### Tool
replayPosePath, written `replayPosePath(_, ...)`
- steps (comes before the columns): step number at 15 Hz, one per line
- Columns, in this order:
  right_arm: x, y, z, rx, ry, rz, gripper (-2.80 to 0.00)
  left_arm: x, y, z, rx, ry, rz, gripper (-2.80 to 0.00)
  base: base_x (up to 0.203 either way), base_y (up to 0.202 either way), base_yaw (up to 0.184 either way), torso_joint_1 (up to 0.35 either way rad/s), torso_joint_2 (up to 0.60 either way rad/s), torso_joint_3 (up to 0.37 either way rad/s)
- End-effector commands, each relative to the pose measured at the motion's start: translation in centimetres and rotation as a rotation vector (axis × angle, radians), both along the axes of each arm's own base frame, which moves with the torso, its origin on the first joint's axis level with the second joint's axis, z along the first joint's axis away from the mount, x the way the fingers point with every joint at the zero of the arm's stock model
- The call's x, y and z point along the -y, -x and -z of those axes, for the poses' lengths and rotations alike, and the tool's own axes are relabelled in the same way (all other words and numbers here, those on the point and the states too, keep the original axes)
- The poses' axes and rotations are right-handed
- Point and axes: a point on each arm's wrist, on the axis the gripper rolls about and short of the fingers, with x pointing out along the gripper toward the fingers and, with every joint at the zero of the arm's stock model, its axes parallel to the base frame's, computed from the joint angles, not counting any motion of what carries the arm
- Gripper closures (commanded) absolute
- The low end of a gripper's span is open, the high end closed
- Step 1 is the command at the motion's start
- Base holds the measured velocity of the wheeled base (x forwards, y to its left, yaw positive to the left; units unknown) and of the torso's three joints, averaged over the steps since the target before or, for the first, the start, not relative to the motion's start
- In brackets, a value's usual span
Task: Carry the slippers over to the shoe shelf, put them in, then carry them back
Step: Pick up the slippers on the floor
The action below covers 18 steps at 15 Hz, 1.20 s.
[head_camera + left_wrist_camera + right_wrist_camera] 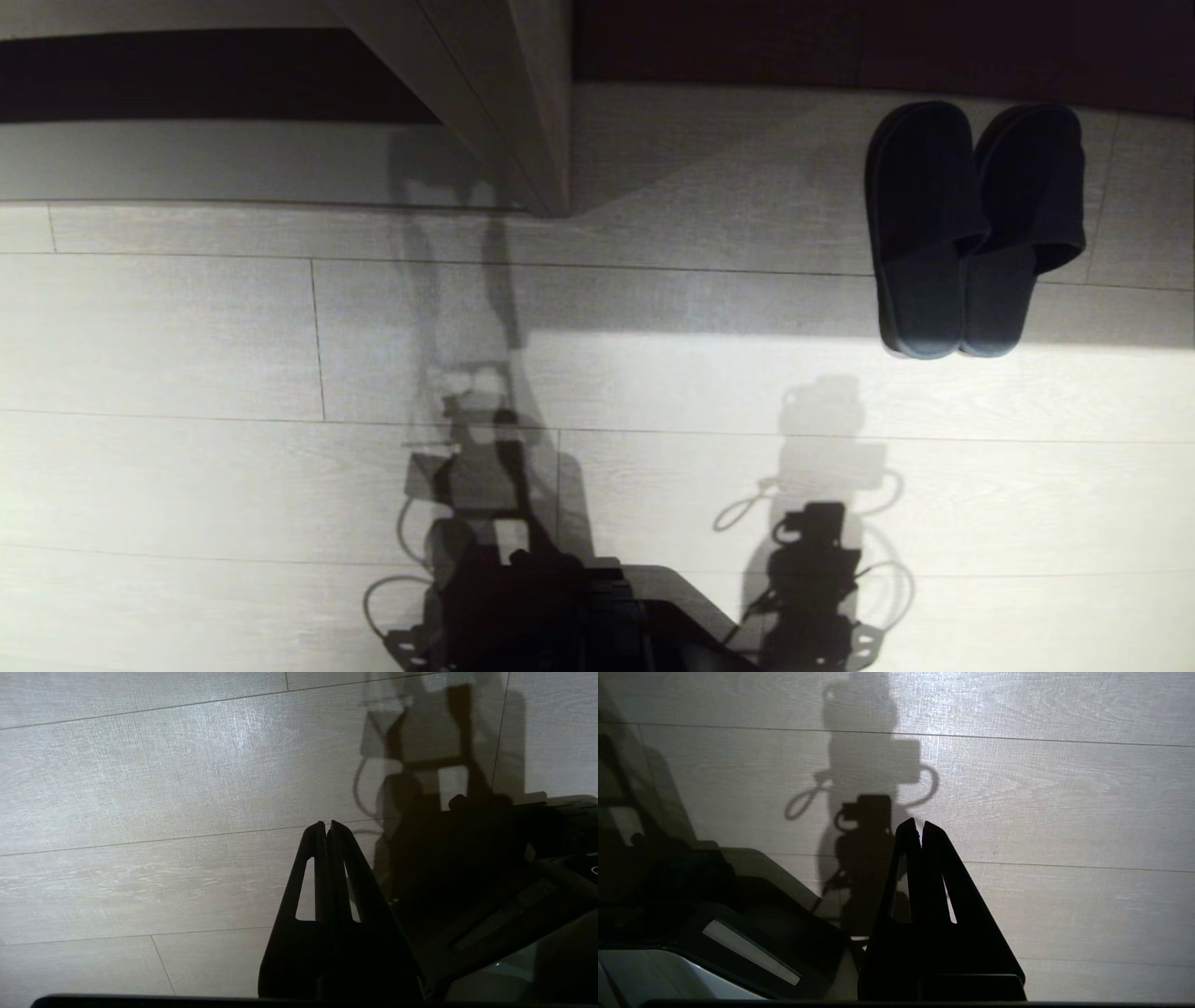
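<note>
The pair of flat, soft, dark blue-grey slippers (976,229) lies at two o'clock on the pale plank floor (187,327), likely light and floppy, best pinched at the toe-cover edge; both hands, left hand (327,823) and right hand (916,823), are closed and empty.

In the head view the robot's base (597,616) is cut off by the bottom edge, a dark mass whose parts cannot be told apart, and neither arm can be made out against it. The furniture panel (504,93) runs out of the top edge, and the recesses on either side of it are too dark to see into. In each wrist view, the left gripper (327,826) and right gripper (916,828) are cut off at the bottom edge, mere black silhouettes without surface detail.
</note>
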Motion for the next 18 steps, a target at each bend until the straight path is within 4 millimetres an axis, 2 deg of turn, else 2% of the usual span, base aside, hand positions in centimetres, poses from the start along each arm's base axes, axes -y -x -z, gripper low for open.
replayPosePath(1, 0.0, 0.0, 0.0, 0.002, 0.000, 0.000, 0.00, 0.0, 0.0, 0.0, 0.000, -0.001, 0.000, 0.00, 0.000, 0.000, 0.000, 0.000, 0.00, 0.000)
replayPosePath(9, 0.0, 0.0, 0.0, 0.000, -0.002, 0.001, 0.00, 0.0, 0.0, 0.0, 0.000, -0.001, 0.000, 0.00, 0.000, 0.000, 0.000, 0.000, 0.00, 0.000)
replayPosePath(11, 0.0, 0.1, -0.7, 0.035, 0.009, 0.001, 0.00, 0.0, 0.0, 0.0, 0.000, -0.001, 0.000, 0.00, 0.000, 0.000, 0.000, 0.000, 0.00, 0.000)
replayPosePath(12, 0.0, 0.5, -1.6, 0.071, 0.011, -0.002, 0.00, 0.0, 0.0, 0.0, 0.000, -0.001, 0.000, 0.00, 0.000, 0.000, 0.000, 0.000, 0.00, 0.000)
replayPosePath(14, 0.0, 0.8, -2.3, 0.072, 0.013, -0.003, 0.00, 0.0, 0.0, 0.0, 0.000, -0.001, 0.000, 0.00, 0.000, 0.000, 0.000, 0.000, 0.00, 0.000)
replayPosePath(15, 0.0, 1.3, -3.5, 0.076, 0.013, -0.002, 0.00, 0.0, 0.0, 0.0, 0.000, -0.001, 0.000, 0.00, 0.000, 0.000, 0.000, 0.000, 0.00, 0.000)
replayPosePath(17, 0.0, 2.8, -7.6, 0.109, 0.012, 0.004, 0.00, 0.0, 0.0, 0.0, 0.000, -0.001, 0.000, 0.00, 0.000, 0.000, 0.000, 0.000, 0.00, 0.000)
replayPosePath(18, 0.0, 2.4, -8.8, 0.063, 0.014, 0.009, 0.00, 0.0, 0.0, 0.0, 0.000, -0.001, 0.000, 0.00, 0.000, 0.000, 0.000, 0.000, 0.00, 0.000)
